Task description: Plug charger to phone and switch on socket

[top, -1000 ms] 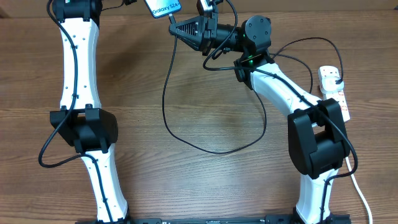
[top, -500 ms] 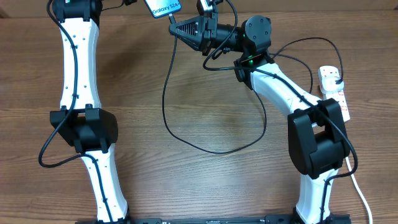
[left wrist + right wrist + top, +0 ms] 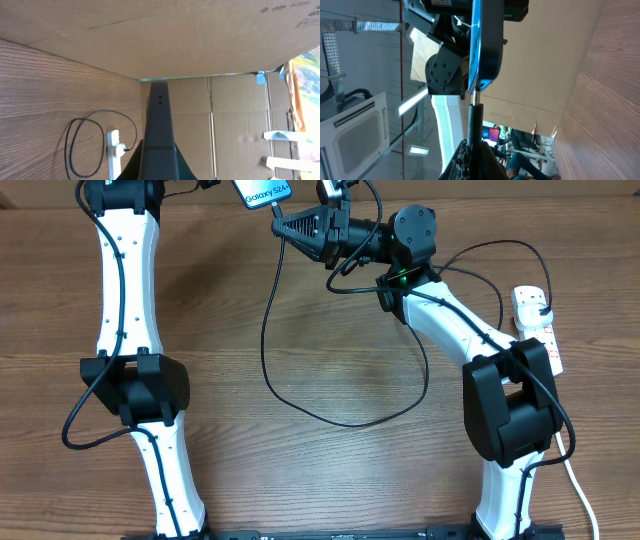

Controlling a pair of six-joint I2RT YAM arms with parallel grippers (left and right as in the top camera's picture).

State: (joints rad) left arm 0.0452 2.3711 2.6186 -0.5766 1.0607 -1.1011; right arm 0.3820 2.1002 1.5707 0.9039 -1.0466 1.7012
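Note:
The phone (image 3: 262,192), its blue "Galaxy S24" screen lit, is held up at the table's far edge by my left gripper (image 3: 159,172), which is shut on it. In the left wrist view only its dark edge (image 3: 160,125) shows. My right gripper (image 3: 283,225) is shut on the charger's connector tip (image 3: 475,117). The tip's metal end meets the phone's bottom edge (image 3: 482,45). The charger's black cable (image 3: 268,330) loops across the table to its plug in the socket (image 3: 535,320), a white strip with red switches at the right, also in the left wrist view (image 3: 114,156).
A cardboard wall (image 3: 200,45) stands behind the table's far edge. The cable's loop (image 3: 350,420) lies in the middle of the table. The strip's white cord (image 3: 580,490) runs down the right side past the right arm's base.

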